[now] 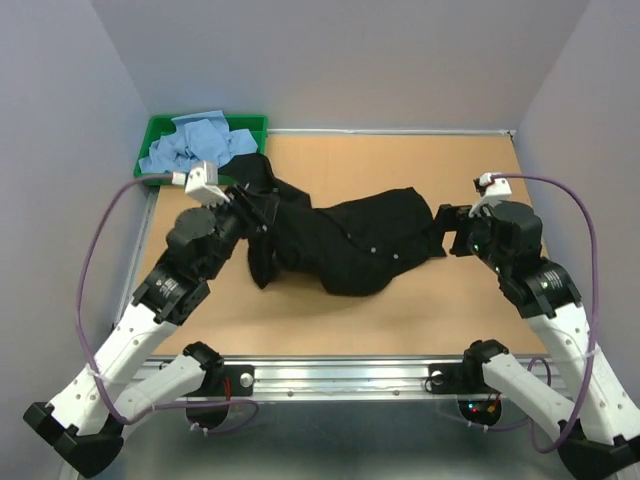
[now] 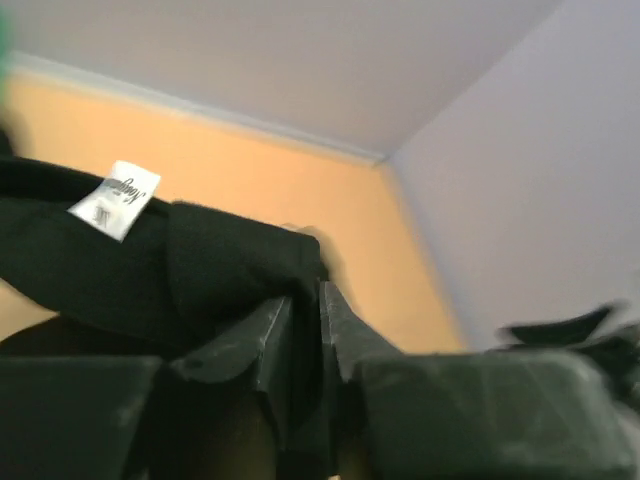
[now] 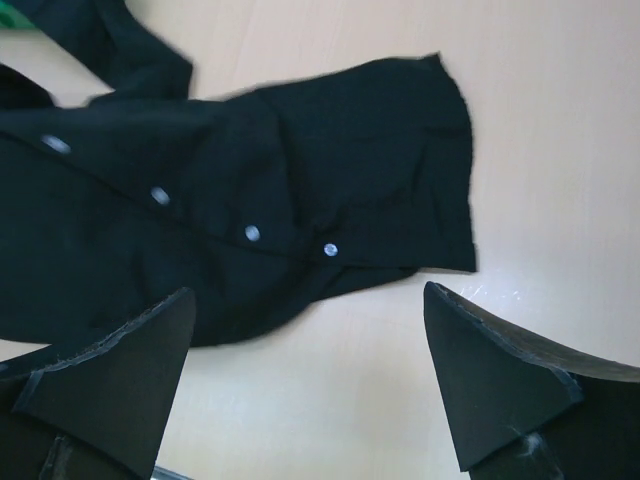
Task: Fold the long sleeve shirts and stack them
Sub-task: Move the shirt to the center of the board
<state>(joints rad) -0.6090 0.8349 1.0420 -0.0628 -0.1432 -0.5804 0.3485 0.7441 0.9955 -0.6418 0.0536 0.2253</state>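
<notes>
Wooden tabletop [image 1: 400,310], pale walls. Left gripper [image 2: 305,300]: jaws partly open at the collar end of the black shirt [image 1: 350,250], near its white label [image 2: 117,198]; a pinch cannot be confirmed. Right gripper [image 3: 309,288]: spread wide, empty, over the hem. The shirt is crumpled mid-table and is best flattened before any fold is made. Light blue shirts [image 1: 195,145] are heaped in the green tray [image 1: 250,122], rear left.

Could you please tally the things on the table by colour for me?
Black shirt: 1
Light blue cloth heap: 1, shirts within cannot be counted
Green tray: 1
Total: 3
</notes>
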